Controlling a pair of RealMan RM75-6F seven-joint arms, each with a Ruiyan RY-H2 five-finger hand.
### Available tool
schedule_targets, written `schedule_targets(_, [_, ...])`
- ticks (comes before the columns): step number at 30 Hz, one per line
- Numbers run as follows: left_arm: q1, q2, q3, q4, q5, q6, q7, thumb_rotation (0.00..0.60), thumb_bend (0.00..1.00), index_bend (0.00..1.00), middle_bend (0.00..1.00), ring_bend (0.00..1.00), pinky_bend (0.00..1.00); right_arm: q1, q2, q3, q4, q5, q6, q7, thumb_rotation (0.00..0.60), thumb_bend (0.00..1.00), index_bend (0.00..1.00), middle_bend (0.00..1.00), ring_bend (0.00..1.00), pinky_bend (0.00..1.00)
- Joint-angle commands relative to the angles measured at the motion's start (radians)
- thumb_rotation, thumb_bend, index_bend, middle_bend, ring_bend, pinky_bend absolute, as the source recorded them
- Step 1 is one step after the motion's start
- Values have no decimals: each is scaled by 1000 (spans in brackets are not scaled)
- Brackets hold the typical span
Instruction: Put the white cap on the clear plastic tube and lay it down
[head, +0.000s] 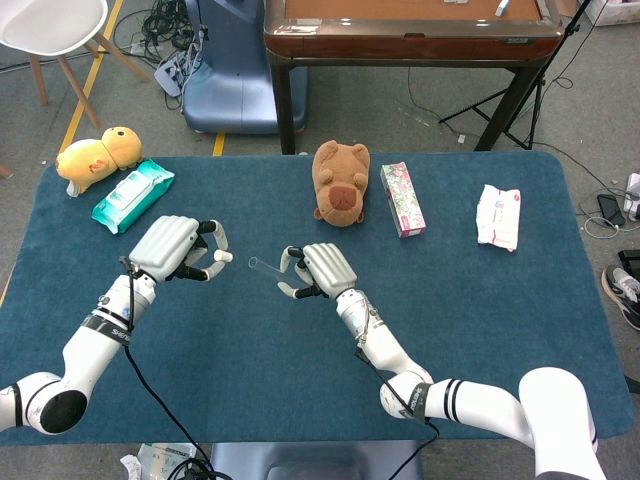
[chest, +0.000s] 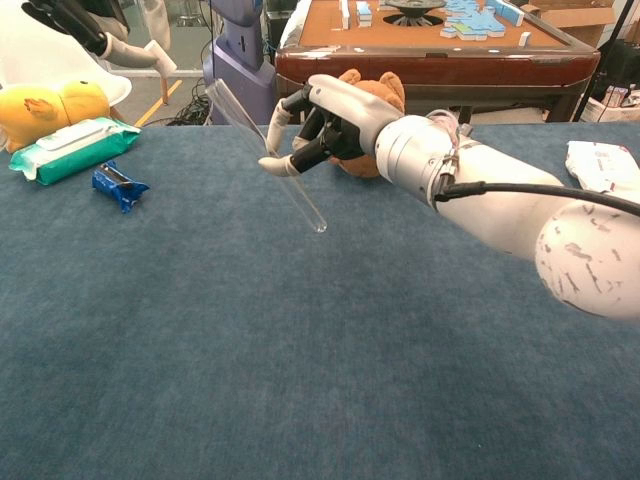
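I am in the step of bringing the two parts together. Nearest to me, my right hand (chest: 325, 125) pinches the clear plastic tube (chest: 268, 155) at its middle and holds it tilted above the table (chest: 300, 350), open end up toward the left. A little further left, my left hand (head: 180, 250) pinches the white cap (head: 227, 256) at the fingertips, near the tube mouth but apart from it. Next I think I must line the cap with the opening and push it on. Behind stands the brown plush (head: 340, 180).
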Motion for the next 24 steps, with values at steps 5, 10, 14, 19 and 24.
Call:
schedule_targets(5, [-28, -16, 7, -16, -13, -2, 27, 600, 311, 542, 1000, 1000, 1000, 8, -1, 0, -4, 0, -4, -8, 600, 529, 712, 945, 1000, 1000])
schedule_targets(10, [-45, -23, 11, -23, -26, -4, 41, 600, 311, 541, 1000, 1000, 1000, 11, 0, 1, -9, 4, -3, -15, 600, 529, 712, 945, 1000, 1000])
schedule_targets(14, [-56, -29, 15, -24, -35, -3, 49, 600, 310, 541, 1000, 1000, 1000, 10, 2, -1, -17, 4, -2, -17, 600, 529, 712, 945, 1000, 1000])
schedule_targets(19, [-65, -32, 19, -23, -42, -1, 54, 600, 311, 541, 1000, 1000, 1000, 7, 4, -5, -22, 4, 1, -18, 600, 529, 712, 945, 1000, 1000])
schedule_targets(24, [-70, -32, 24, -21, -46, 0, 56, 600, 311, 541, 1000, 1000, 1000, 5, 5, -8, -24, 6, 0, -18, 600, 529, 712, 945, 1000, 1000])
